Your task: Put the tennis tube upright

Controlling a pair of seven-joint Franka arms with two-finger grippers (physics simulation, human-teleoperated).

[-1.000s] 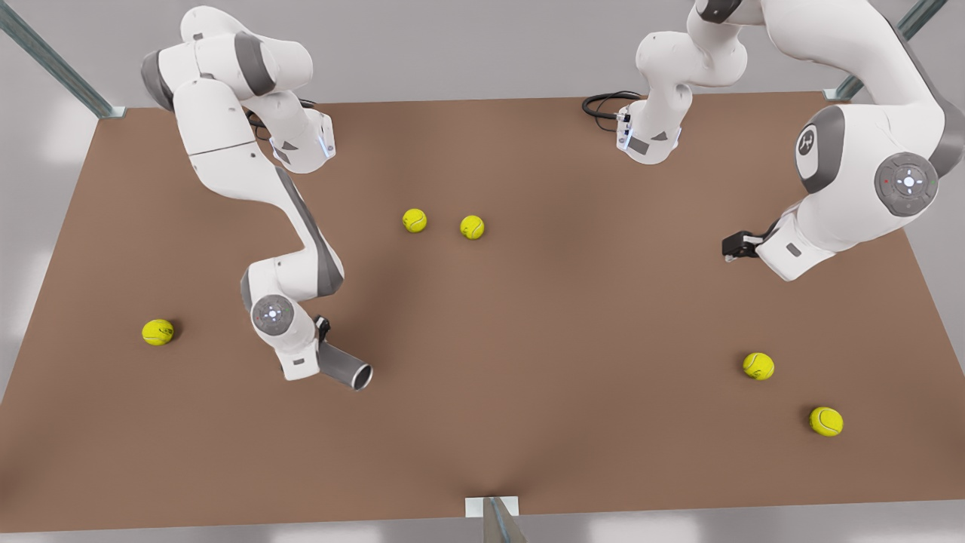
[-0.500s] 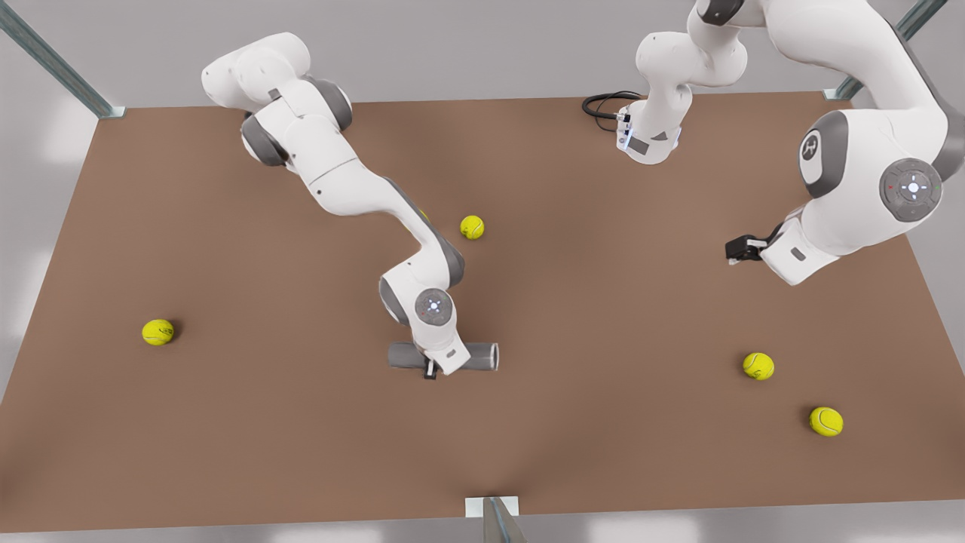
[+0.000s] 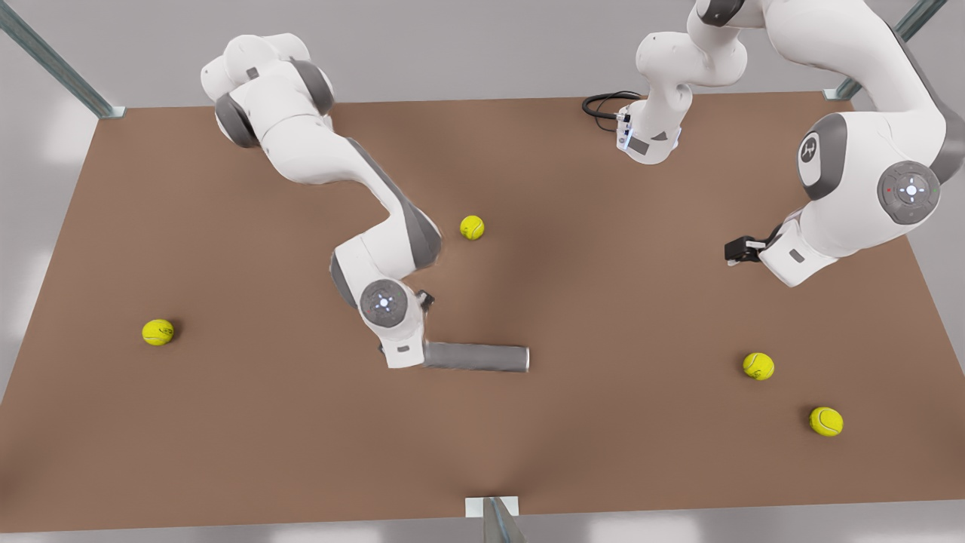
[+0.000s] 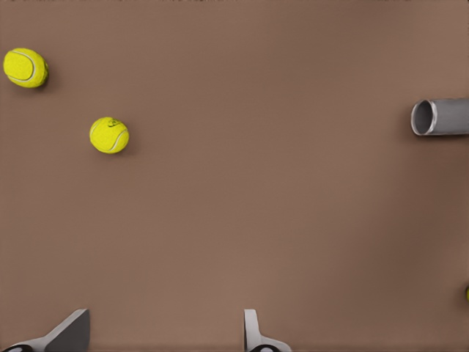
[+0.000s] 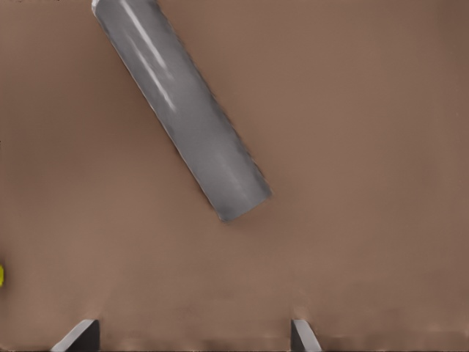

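Now the tube (image 3: 475,357) lies flat on the desk (image 3: 226,422); right jaws hover open beside it, likely to back away from it; left jaws wait open.

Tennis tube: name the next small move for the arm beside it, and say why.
Probably shift the right gripper away from the tennis tube and leave it for the left one to grip. The tube lies flat on the table, ungripped, ahead of that open gripper. The left gripper waits off to the side, open.
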